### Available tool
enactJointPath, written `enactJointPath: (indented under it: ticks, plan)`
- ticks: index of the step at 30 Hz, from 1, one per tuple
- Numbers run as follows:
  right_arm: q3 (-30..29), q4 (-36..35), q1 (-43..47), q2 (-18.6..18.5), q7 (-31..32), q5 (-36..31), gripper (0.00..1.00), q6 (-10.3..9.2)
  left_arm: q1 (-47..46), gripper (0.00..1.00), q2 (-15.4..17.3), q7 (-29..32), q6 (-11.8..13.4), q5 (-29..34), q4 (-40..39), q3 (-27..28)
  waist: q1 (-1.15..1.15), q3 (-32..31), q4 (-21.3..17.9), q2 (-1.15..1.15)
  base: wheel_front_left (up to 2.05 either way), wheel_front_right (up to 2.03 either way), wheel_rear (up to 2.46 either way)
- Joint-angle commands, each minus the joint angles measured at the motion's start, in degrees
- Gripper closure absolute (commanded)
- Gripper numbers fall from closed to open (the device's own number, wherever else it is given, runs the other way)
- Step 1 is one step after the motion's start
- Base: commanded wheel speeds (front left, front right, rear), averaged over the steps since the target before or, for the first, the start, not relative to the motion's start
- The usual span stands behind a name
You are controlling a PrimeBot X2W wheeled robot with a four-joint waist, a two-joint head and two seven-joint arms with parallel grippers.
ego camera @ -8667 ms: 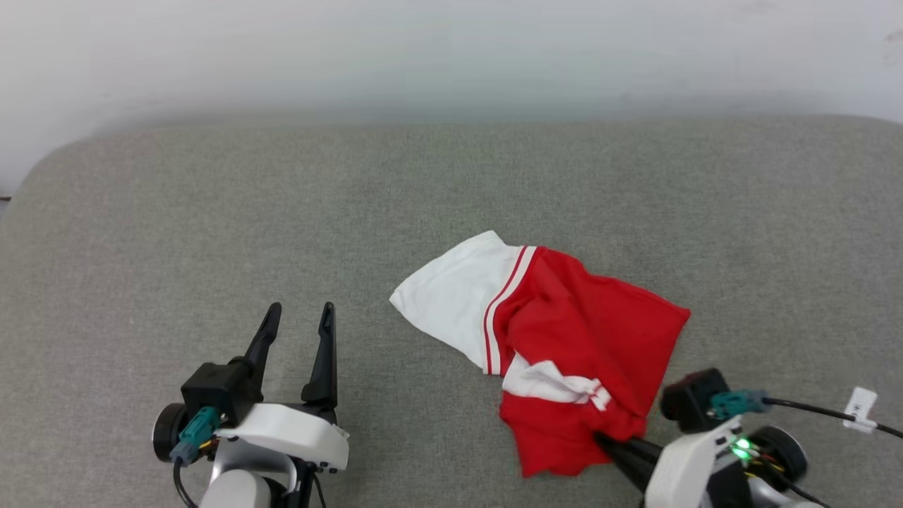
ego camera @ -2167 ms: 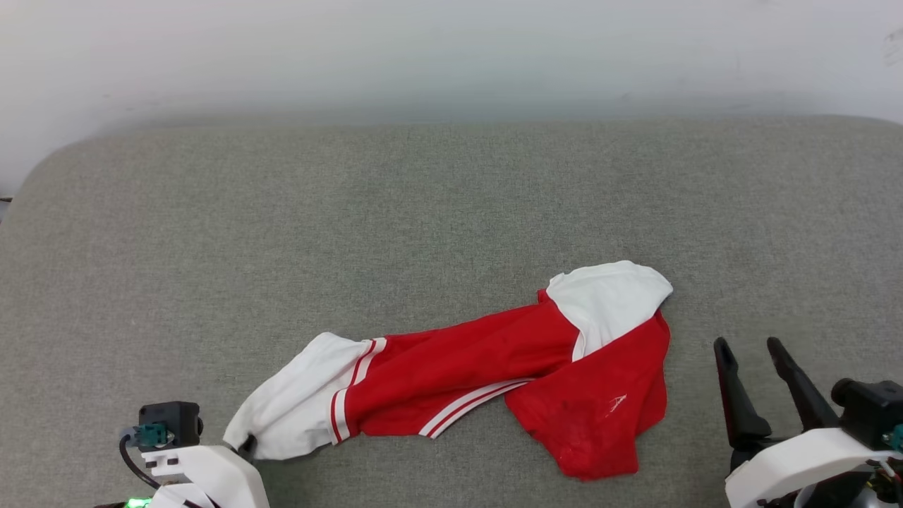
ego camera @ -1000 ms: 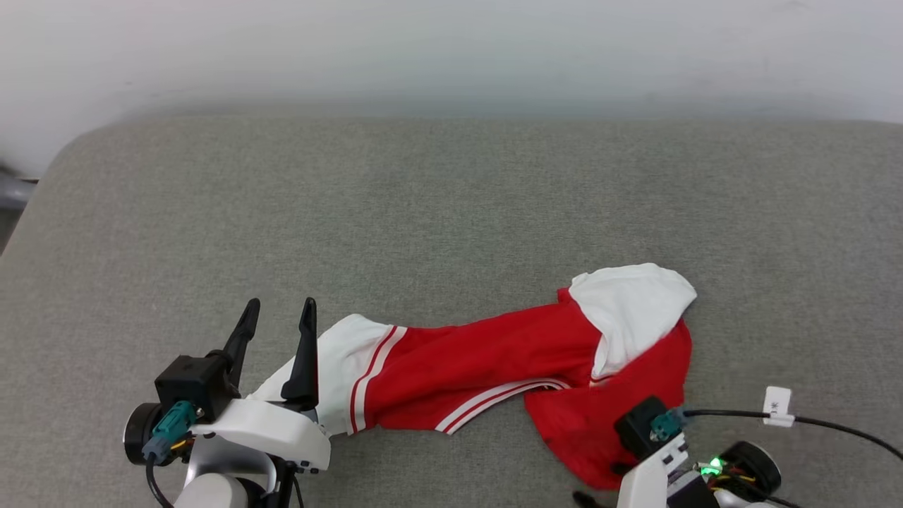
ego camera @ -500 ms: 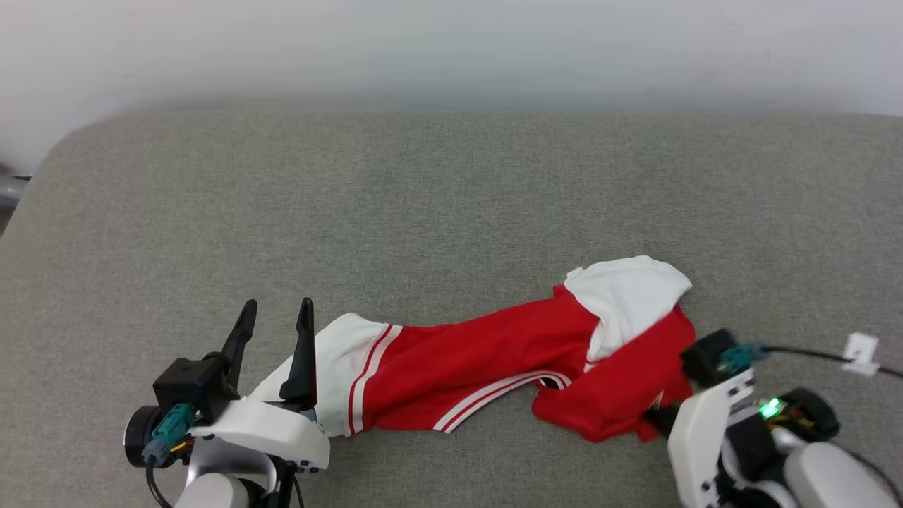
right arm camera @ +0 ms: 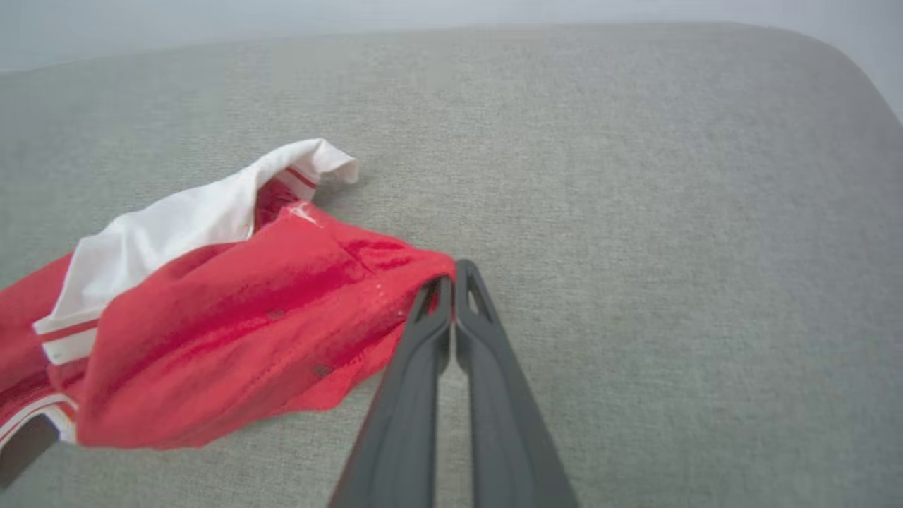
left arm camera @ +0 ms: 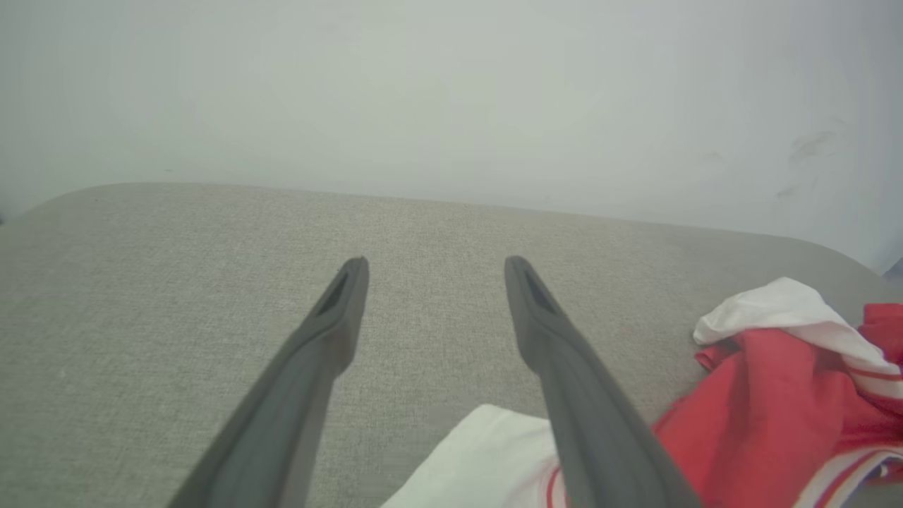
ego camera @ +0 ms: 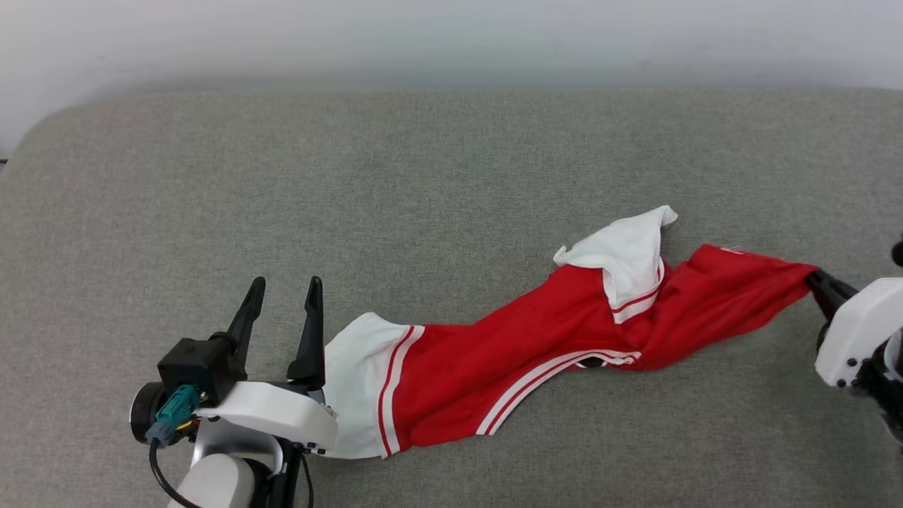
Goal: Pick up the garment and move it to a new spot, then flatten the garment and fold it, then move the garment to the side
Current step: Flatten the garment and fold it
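Note:
The garment point(ego camera: 536, 346), red with white sleeves and red-white striped trim, lies stretched in a long twisted band across the grey cushion. My right gripper point(ego camera: 815, 281) is shut on its red far-right corner, pulling the cloth taut; in the right wrist view the gripper point(right arm camera: 451, 276) pinches the red edge of the garment point(right arm camera: 233, 317). My left gripper point(ego camera: 284, 289) stands open at the lower left, just beside the white sleeve, holding nothing. The left wrist view shows its gripper point(left arm camera: 434, 264) spread over bare cushion, with the garment point(left arm camera: 769, 416) to the right.
The grey fabric cushion point(ego camera: 353, 183) spans the whole work area, with a pale wall point(ego camera: 451, 35) behind it. Its rounded left corner point(ego camera: 35, 134) marks the edge.
My right gripper closed on the garment's red corner and pulled it up and to the right, stretching the shirt out. The left gripper stayed open in place. The head camera shifted slightly.

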Motion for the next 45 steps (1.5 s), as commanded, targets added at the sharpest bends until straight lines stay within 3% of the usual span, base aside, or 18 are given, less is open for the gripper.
enactJointPath:
  ticks: [1, 10, 12, 13, 19, 25, 29, 35, 45]
  plan:
    - [-1.2, 1.3, -1.3, 0.6, -0.8, -0.1, 1.0, -0.06, -0.8, 0.0, 0.0, 0.0, -0.1, 0.2, -0.2, -0.2, 0.0, 1.2, 0.9, 0.0, 0.0, 0.0, 0.0]
    - [-8.9, 15.7, -1.6, 3.6, -7.3, -1.4, 1.0, -0.06, -2.1, 0.0, -0.1, -0.6, -0.1, 0.0, 0.4, -0.3, 0.0, 4.1, 2.5, 0.0, 0.0, 0.0, 0.0]
    - [-8.8, 18.7, -1.6, 4.4, -9.3, -1.4, 0.53, -0.05, -2.2, 0.0, -0.1, -0.8, -0.1, -0.2, 0.6, -0.2, 0.0, 4.2, 2.3, 0.0, 0.0, 0.0, 0.0]
    - [-8.7, 20.0, -1.7, 4.8, -10.3, -1.1, 0.0, -0.06, -2.2, 0.0, -0.1, -0.8, -0.1, -0.3, 0.7, -0.2, 0.0, 4.2, 2.3, 0.0, 0.0, 0.0, 0.0]
    - [-9.1, 22.4, -0.8, 5.7, -20.1, 0.2, 0.0, -0.08, -1.8, 0.0, 0.0, -1.1, 0.0, -0.3, 1.6, -0.6, 0.0, 2.6, 1.5, 0.0, 0.0, 0.0, 0.0]
    - [-10.3, 19.3, 2.6, 6.7, -28.7, -0.6, 0.0, -0.05, 0.1, 0.0, 0.1, -1.0, 0.5, -0.5, 2.1, -0.8, 0.0, -0.9, 0.5, 0.0, 0.0, 0.0, 0.0]
    - [-10.9, 15.8, 5.6, 8.0, -30.5, -1.6, 0.0, -0.05, 1.6, 0.0, 0.2, -0.6, 0.9, -0.7, 2.0, -0.9, 0.0, -3.3, -0.1, 0.0, 0.0, 0.0, 0.0]
    - [-12.2, 7.9, 10.0, 10.2, -27.1, -3.8, 0.0, -0.05, 3.3, 0.0, 0.2, -0.1, 1.4, -0.9, 1.1, -1.5, 0.0, -5.3, -0.4, 0.0, 0.0, 0.0, 0.0]
    - [-10.9, -9.8, 13.7, 11.3, -14.1, -6.3, 0.0, -0.05, 3.4, 0.0, 0.0, 0.2, 1.5, -1.4, 0.3, -2.1, 0.0, -5.8, 1.0, 0.0, 0.0, 0.0, 0.0]
